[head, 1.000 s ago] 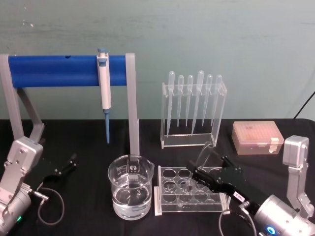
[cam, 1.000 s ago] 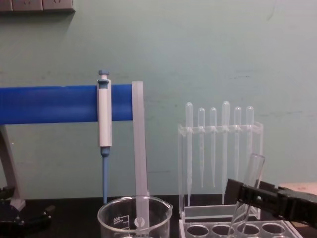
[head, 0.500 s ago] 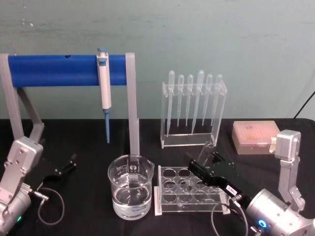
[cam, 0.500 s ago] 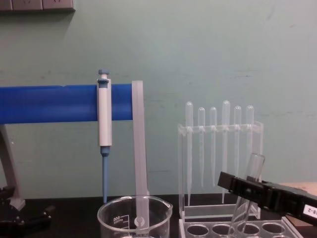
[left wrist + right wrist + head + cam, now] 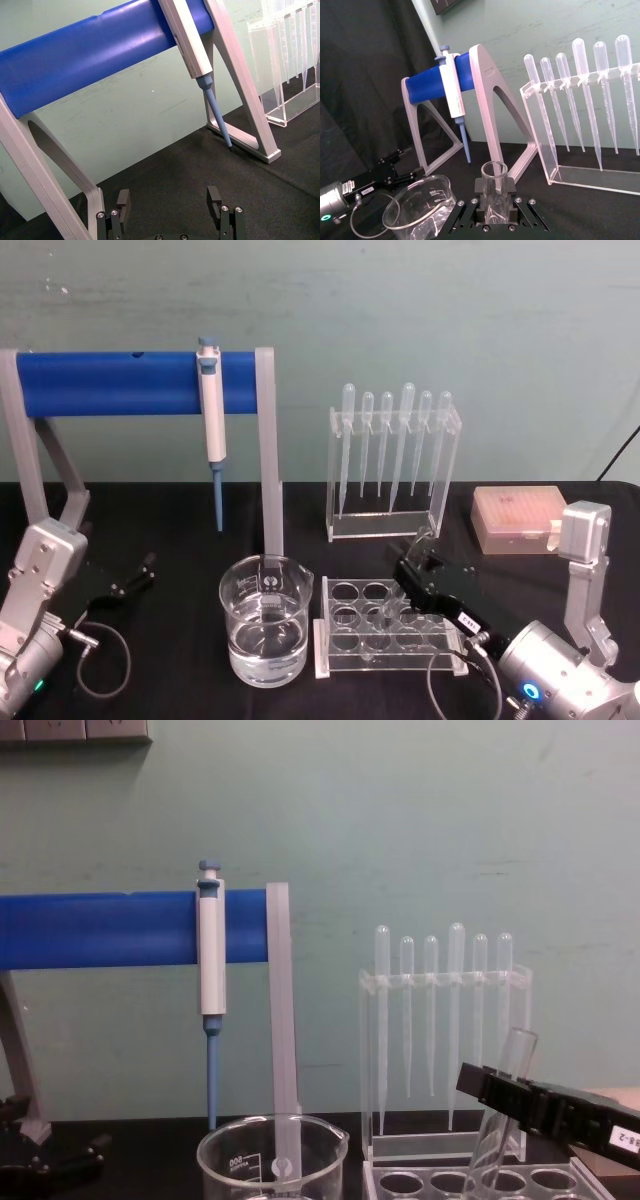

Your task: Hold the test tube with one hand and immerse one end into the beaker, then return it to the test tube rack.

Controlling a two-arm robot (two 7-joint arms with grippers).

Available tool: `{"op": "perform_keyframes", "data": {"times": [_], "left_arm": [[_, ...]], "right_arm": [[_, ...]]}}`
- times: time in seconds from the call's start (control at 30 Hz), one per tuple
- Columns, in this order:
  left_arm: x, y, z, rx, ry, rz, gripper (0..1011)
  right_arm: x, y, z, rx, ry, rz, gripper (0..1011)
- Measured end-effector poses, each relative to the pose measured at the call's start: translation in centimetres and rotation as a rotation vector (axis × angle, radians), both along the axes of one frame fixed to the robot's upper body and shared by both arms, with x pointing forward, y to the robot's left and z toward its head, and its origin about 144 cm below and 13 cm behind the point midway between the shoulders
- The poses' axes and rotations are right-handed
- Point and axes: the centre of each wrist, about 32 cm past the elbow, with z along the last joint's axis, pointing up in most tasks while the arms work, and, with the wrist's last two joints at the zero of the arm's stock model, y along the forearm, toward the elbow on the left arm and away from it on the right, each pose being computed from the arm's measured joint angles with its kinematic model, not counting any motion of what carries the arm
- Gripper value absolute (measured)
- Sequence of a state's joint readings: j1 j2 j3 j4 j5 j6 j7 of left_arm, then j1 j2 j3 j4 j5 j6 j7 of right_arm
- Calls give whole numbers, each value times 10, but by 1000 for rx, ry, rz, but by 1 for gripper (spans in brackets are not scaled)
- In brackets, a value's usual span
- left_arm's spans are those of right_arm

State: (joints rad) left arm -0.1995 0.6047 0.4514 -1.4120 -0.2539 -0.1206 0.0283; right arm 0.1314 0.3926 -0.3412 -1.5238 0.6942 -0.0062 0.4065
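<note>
The test tube (image 5: pixel 420 543), clear glass with an open rimmed top, is clamped between the fingers of the right tool (image 5: pixel 408 575). It is tilted, top leaning right, its lower end set in a hole of the rack (image 5: pixel 325 635). The beaker (image 5: pixel 264 625), partly filled with clear liquid, is stood upright just left of the rack.

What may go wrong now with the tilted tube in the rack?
The right gripper holds the test tube tilted in the rack; lifting it so may lever glass against a hole. The beaker holding liquid stands close beside the rack; a low swing might knock it. The left gripper idles far left.
</note>
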Motion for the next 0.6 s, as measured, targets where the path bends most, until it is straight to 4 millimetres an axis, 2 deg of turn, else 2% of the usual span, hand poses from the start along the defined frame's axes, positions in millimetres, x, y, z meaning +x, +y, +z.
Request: {"op": "perform_keyframes", "data": {"times": [0.23,0.6], "left_arm": [[0,0,0,0,0,0,1000],[0,0,0,0,0,0,1000]], "right_arm": [[0,-1,1,-4,-9,-2,224],[-7,2,18,-104,-114,11,224]]}}
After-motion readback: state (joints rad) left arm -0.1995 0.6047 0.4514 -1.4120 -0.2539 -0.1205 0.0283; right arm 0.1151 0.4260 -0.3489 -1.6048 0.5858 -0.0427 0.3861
